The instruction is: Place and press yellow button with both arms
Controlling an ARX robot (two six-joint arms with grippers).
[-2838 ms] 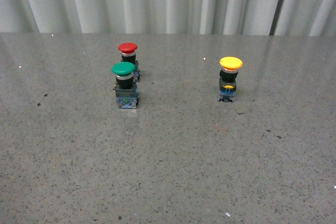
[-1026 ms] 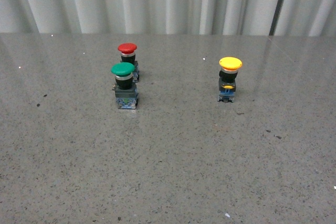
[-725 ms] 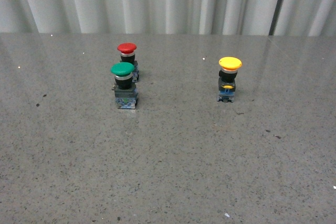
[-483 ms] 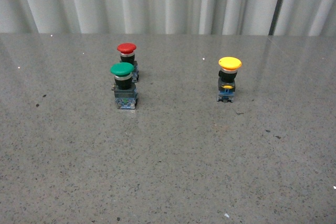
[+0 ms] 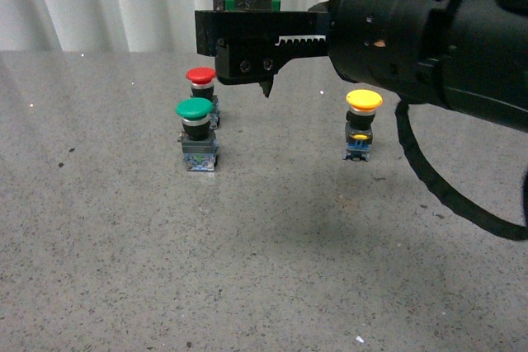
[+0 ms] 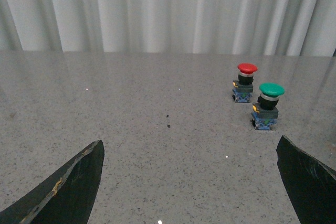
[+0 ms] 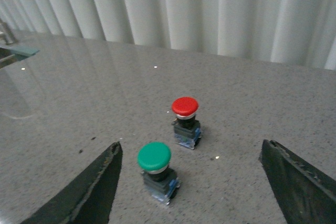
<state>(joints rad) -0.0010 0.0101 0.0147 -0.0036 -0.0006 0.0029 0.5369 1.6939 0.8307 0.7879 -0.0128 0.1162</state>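
**Yellow button (image 5: 363, 124) lies aside of the right pincer (image 5: 247, 62), outside its opening**

The right pincer is held above the bench (image 5: 264, 269), its fingers (image 7: 89, 192) spread with nothing between them. Nearest ahead of it stands the green button (image 7: 154, 157), then the red button (image 7: 185, 106). The yellow button is not framed by the fingers. It stands upright, cap up, well off toward the arm's own side. The left pincer (image 6: 190, 141), also spread, is judged farther off.
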